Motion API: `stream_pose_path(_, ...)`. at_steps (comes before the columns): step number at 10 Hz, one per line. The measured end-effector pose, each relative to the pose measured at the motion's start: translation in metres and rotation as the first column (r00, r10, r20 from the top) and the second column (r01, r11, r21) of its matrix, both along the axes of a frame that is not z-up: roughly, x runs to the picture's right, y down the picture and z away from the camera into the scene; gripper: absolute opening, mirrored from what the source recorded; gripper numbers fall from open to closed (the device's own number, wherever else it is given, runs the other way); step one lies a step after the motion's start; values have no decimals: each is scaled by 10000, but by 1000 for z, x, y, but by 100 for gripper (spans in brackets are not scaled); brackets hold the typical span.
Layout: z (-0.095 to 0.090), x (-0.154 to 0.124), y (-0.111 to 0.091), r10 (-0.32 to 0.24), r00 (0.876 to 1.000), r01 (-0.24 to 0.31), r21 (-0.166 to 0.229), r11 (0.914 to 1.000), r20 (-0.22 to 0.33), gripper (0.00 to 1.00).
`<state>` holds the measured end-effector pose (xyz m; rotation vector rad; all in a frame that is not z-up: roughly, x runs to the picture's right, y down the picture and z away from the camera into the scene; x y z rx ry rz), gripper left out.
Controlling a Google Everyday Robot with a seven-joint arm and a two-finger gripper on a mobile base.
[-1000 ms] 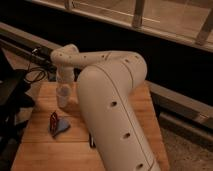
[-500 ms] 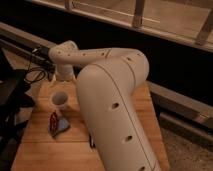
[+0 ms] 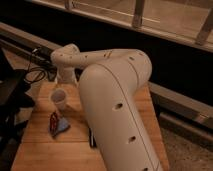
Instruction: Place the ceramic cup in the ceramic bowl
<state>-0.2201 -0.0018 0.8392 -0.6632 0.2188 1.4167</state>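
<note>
The gripper point(image 3: 63, 82) is seen at the far left end of the table point(image 3: 40, 150), hanging from the white wrist that points downward. It is open, not closed on anything. The ceramic cup point(image 3: 59, 99) is found directly beneath it, upright, its rim turned slightly toward the camera; contact between the two cannot be made out, nor can it be told whether the cup rests on the wood. Nearer the camera, a small red and blue object point(image 3: 55, 123) is laid on the table, apart from the cup. A flat black bar point(image 3: 91, 138) is partly hidden by the arm's bulky white segment point(image 3: 117, 110). Dark cables point(image 3: 34, 75) are draped beyond the table's left edge.
</note>
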Motion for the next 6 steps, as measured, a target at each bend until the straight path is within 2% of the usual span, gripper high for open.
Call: stream_pose_path(6, 10, 6, 19, 433, 9990, -437, -404, 9982, -109, 80)
